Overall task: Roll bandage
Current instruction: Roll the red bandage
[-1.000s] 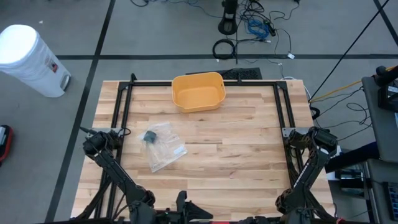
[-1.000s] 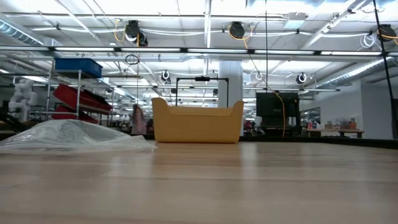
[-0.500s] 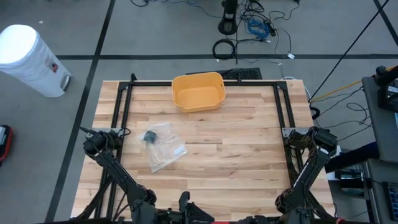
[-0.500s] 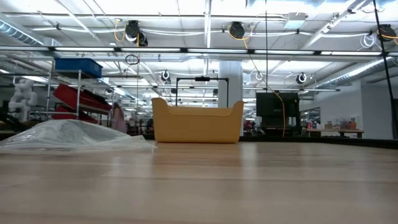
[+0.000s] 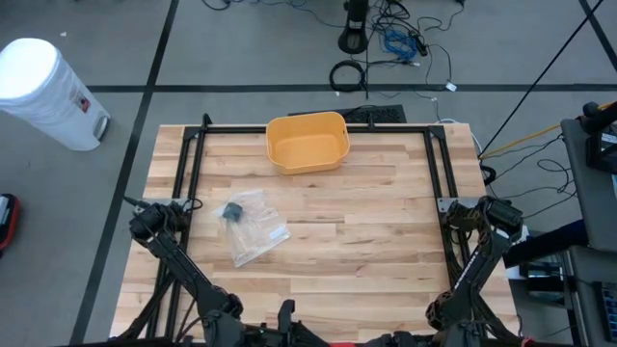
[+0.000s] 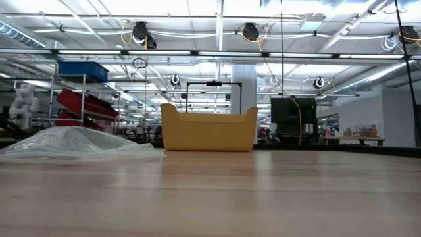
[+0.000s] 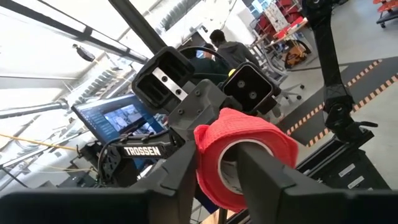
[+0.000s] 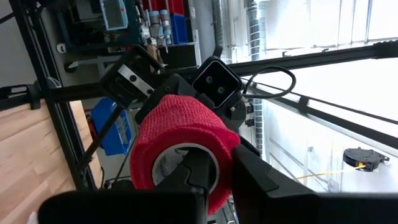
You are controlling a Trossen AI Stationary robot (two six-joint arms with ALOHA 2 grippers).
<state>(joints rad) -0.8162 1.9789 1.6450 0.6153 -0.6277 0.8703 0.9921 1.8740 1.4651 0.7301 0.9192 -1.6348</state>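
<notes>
On the pale wood plank table (image 5: 366,241) a yellow plastic bin (image 5: 307,141) is sitting by the far edge, a crinkled clear bag (image 5: 253,226) lying left. Both grippers are meeting below the near edge, left gripper (image 7: 217,165) closing on and right gripper (image 8: 214,171) pinching one red fabric bandage roll (image 7: 245,146), its core facing each wrist camera.

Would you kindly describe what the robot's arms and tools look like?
Both arms, left and right, are dark, slim jointed links with rounded joint housings. The left tool and right tool are matte black with blunt, flat fingers, the right closed on the bandage, the left still closing. The right arm's wrist carries white TROSSEN lettering and a boxy black camera block with silver screws.
</notes>
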